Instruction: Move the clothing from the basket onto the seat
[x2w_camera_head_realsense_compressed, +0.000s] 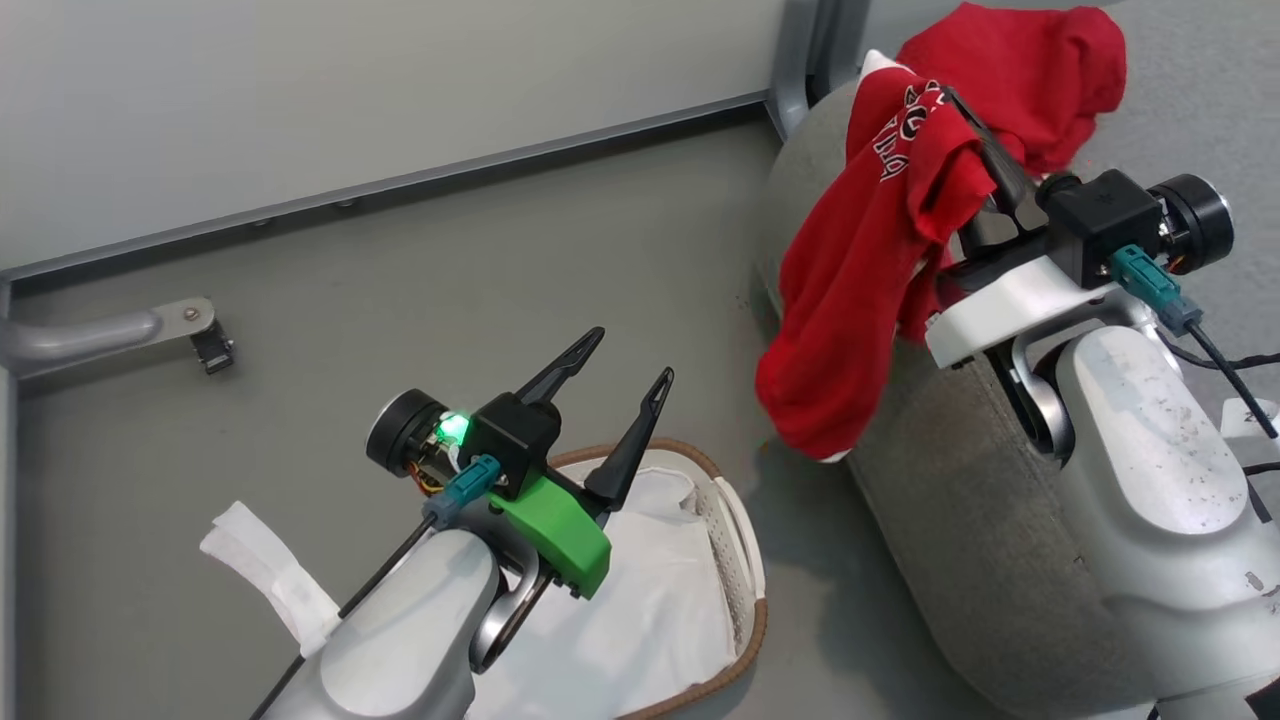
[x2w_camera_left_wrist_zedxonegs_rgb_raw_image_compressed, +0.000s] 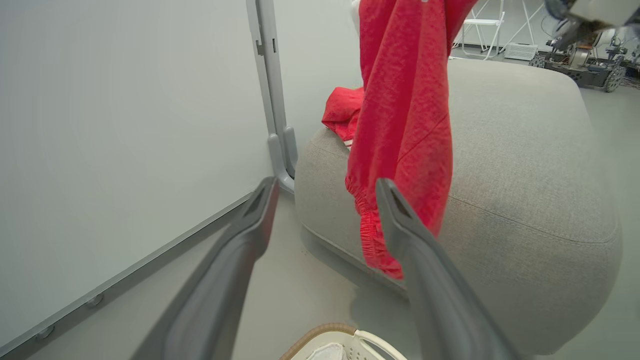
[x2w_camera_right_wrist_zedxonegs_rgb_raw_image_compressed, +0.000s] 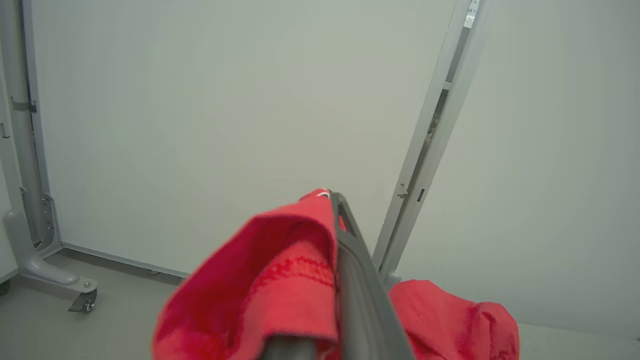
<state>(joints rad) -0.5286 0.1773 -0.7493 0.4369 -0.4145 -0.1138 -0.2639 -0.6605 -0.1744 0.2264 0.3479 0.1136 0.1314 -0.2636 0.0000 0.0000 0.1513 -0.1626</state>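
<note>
The bright red, white-lettered sports garment hangs limp from the right gripper, fingers clamped on it, over the edge of the grey woven-fabric couch seat (another red piece lies there). It looks light, soft and likely to slide, so a bunched fold should grip best. The left gripper gapes empty over the cream perforated plastic basket.

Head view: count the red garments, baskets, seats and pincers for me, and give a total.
Red garments: 2, the hanging garment and the heaped garment
Baskets: 1, the basket
Seats: 1, the seat
Pincers: 2, the left pincer and the right pincer
Total: 6
</note>
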